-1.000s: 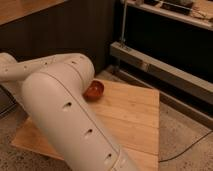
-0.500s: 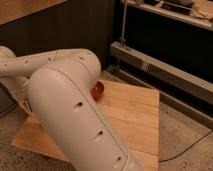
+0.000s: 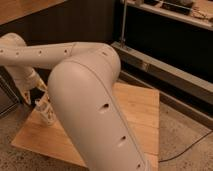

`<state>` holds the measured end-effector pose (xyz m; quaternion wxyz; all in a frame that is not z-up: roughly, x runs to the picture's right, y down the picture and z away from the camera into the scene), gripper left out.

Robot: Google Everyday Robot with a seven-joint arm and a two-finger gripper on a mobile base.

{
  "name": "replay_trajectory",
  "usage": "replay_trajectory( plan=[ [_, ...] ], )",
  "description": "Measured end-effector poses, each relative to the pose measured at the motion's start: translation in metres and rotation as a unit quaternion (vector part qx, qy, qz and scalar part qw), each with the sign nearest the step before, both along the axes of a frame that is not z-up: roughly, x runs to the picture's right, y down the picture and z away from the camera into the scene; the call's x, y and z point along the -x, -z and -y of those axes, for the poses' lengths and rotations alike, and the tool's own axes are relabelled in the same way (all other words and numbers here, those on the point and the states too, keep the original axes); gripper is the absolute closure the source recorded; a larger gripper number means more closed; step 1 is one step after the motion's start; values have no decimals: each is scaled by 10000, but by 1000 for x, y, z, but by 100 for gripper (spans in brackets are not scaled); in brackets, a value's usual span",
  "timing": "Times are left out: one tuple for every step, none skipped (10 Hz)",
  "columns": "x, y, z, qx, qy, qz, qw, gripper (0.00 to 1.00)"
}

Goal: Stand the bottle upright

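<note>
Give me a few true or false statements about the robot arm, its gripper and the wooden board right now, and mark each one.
1. The white arm hides much of the wooden board. True.
2. The gripper is at the picture's right edge. False: it is at the left, over the board's left end.
3. A bottle stands upright in plain view on the board. False: no bottle shows.
4. A dark cable lies on the floor right of the board. True.

A wooden board (image 3: pixel 137 112) lies on a speckled floor (image 3: pixel 186 134) below a dark wall (image 3: pixel 75 25) and metal shelf (image 3: pixel 167 11).
</note>
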<state>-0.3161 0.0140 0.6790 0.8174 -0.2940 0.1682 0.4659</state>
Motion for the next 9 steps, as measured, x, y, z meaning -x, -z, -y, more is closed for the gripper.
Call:
replay_trajectory(
  plan=[
    [-9,0,10,-74,-200,-26,9998,35],
    [-21,0,23,-169,-446,-71,9988,35],
    [-34,-2,31,-229,-628,-134,9977,35],
    [-42,-4,35,-265,-721,-185,9969,35],
    [-59,-8,40,-305,-882,-320,9951,35],
    [-70,-12,42,-328,-934,-430,9942,35],
    [-78,-15,42,-332,-973,-517,9934,35],
    [-88,-20,39,-323,-999,-671,9922,35],
    [-91,-21,38,-315,-990,-722,9920,35]
  ],
)
